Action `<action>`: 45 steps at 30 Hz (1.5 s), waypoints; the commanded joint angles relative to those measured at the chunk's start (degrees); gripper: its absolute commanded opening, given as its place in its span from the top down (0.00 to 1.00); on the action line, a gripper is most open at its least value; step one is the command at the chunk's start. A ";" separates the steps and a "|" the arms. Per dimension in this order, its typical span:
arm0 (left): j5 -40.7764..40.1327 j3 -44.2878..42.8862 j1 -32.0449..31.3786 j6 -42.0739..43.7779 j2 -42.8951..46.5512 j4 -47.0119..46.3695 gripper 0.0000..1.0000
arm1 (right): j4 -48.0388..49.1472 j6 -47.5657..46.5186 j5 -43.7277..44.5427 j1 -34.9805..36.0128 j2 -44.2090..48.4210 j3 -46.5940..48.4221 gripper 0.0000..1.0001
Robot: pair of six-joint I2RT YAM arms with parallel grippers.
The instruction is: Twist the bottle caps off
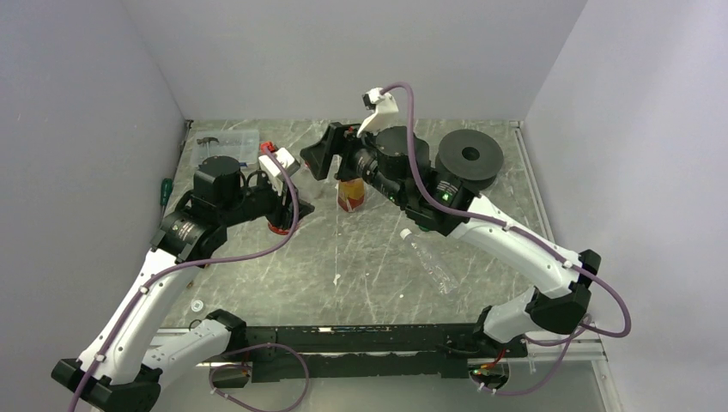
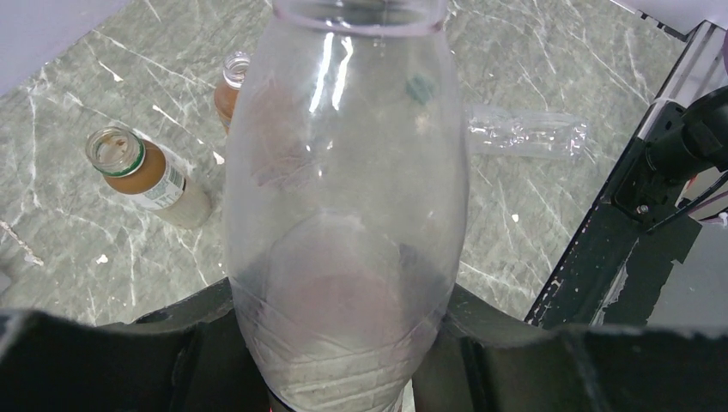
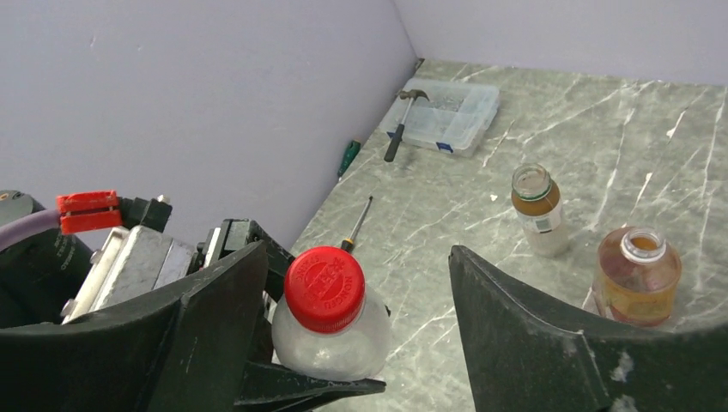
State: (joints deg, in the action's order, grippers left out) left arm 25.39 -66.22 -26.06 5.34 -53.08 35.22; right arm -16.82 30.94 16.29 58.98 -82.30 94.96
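At the left, the left gripper (image 2: 342,296) is closed around the belly of a clear frosted bottle (image 2: 343,172), one black finger pressed to each side. The bottle's red cap (image 3: 324,287) is on its neck.

Just right of it, the right gripper (image 3: 356,253) hangs wide open and holds nothing. Its fingers flank the cap without touching it, and the cap sits nearer one finger than the other.

The step in hand looks to be unscrewing this red cap. The next move likely calls for centring the right gripper over the cap, closing on it, and twisting while the left gripper holds the bottle firm.

Further right stand a short bottle (image 3: 536,215) with a green neck ring and an amber bottle (image 3: 635,279), both with open necks. A plain bottle (image 1: 429,260) lies on its side on the marbled table (image 1: 360,283).

The red cap carries raised lettering, too blurred to read. The short bottle's white label has print too small to make out.
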 commanded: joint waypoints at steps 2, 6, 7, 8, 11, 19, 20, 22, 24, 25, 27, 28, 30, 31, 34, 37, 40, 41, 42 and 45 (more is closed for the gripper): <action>-0.01 0.05 0.14 0.08 0.96 -2.26 0.83 | 0.99 1.78 -1.05 0.36 -1.32 3.99 0.27; 0.49 0.12 0.14 -0.29 0.88 -2.40 0.83 | 2.17 2.73 -2.36 0.37 -2.27 4.34 0.39; 0.58 0.14 0.14 -0.30 0.87 -2.43 0.83 | 2.27 2.92 -2.56 0.35 -2.56 4.56 0.42; 0.62 0.12 0.14 -0.33 0.87 -2.48 0.83 | 2.42 3.12 -2.91 0.35 -2.79 4.62 0.44; 0.84 0.04 0.14 -0.53 0.79 -2.60 0.83 | 2.58 3.59 -4.03 0.26 -3.42 5.22 0.48; 1.76 -0.33 0.14 -1.29 0.74 -2.89 0.84 | 1.92 4.66 -6.97 -0.39 -4.58 6.19 0.67; 2.03 -0.45 0.15 -1.30 0.78 -2.73 0.84 | 1.96 4.80 -7.20 -0.58 -4.31 5.94 0.77; 2.79 -0.69 0.18 -1.53 0.99 -2.70 0.85 | 2.54 4.71 -7.51 -0.92 -3.42 4.86 0.87; 4.53 -1.06 0.14 -1.97 1.20 -2.66 0.85 | 4.38 4.07 -8.80 -1.37 -1.55 3.00 0.93; 6.17 -1.37 0.18 -2.19 1.22 -2.69 0.85 | 6.01 3.23 -9.97 -1.59 -0.49 1.74 0.94; 10.85 -2.34 0.16 -2.77 1.18 -2.54 0.85 | 9.71 1.30 -14.15 -2.37 1.65 -0.73 0.95; 14.08 -2.83 0.14 -3.46 1.10 -2.46 0.85 | 11.66 0.18 -16.92 -2.72 2.72 -1.96 0.95; 21.19 -3.84 0.14 -7.00 0.67 -2.87 0.86 | 17.42 -2.35 -23.59 -2.90 5.24 -4.94 0.95; 25.38 -4.57 0.16 -8.80 0.24 -3.10 0.86 | 21.17 -3.48 -28.93 -2.98 6.73 -6.88 0.95; 35.31 -5.02 0.18 -15.08 -0.44 -6.67 0.86 | 29.20 -5.28 -38.72 -3.19 10.55 -12.34 0.93; 41.07 -5.25 0.16 -17.59 -0.72 -8.38 0.87 | 30.58 -6.62 -44.89 -3.39 12.01 -13.44 0.93; 40.70 -5.81 0.15 -15.76 -0.97 -6.09 0.89 | 28.10 -7.86 -45.98 -3.52 11.98 -12.48 0.93; 40.08 -6.05 0.20 -14.69 -0.97 -5.18 0.89 | 26.90 -8.32 -45.74 -3.52 11.79 -11.98 0.92; 39.28 -6.14 0.17 -13.81 -0.97 -4.56 0.90 | 25.68 -8.81 -44.98 -3.52 11.75 -11.60 0.92; 36.32 -6.29 0.17 -11.11 -0.89 -2.71 0.95 | 22.72 -9.75 -41.74 -3.52 11.92 -11.01 0.91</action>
State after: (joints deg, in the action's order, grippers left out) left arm 63.11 -70.26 -26.44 -7.73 -53.54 31.51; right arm 7.77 23.83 -23.70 55.46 -71.42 82.00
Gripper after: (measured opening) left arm 0.514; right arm 0.364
